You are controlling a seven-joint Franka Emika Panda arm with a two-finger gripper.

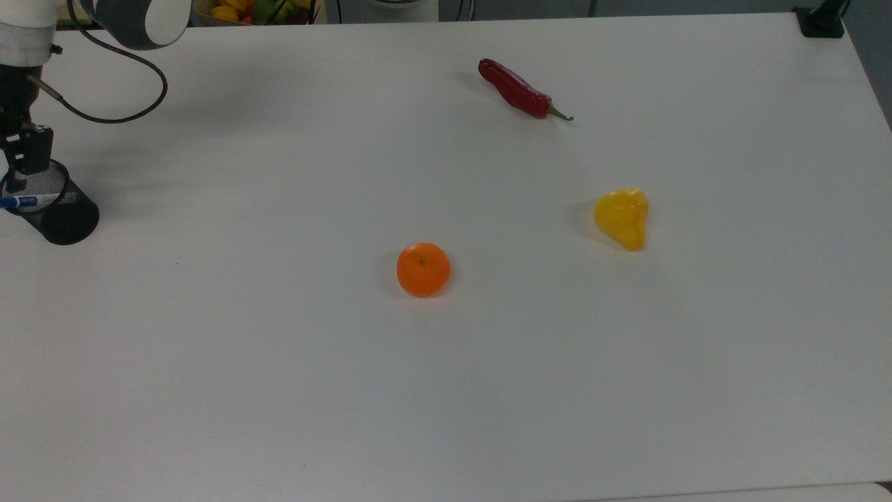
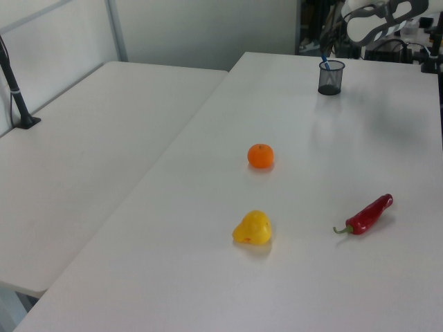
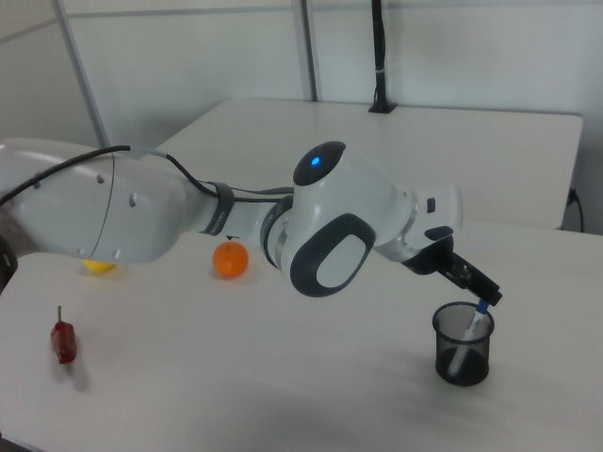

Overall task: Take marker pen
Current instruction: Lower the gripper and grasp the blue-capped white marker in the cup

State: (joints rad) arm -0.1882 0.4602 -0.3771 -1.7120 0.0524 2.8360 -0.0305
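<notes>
Marker pen (image 3: 469, 330) stands tilted inside a black mesh cup (image 3: 462, 355) on the white table (image 1: 488, 362), its blue cap poking above the rim; in the top view the cup (image 1: 52, 213) sits at the far left edge. Gripper (image 3: 482, 299) hangs right at the pen's cap, just over the cup's rim, and whether its fingers are parted or closed on the cap I cannot tell. Well apart on the table lie an orange (image 1: 423, 269), a yellow pepper (image 1: 622, 217) and a red chilli (image 1: 519, 90)
</notes>
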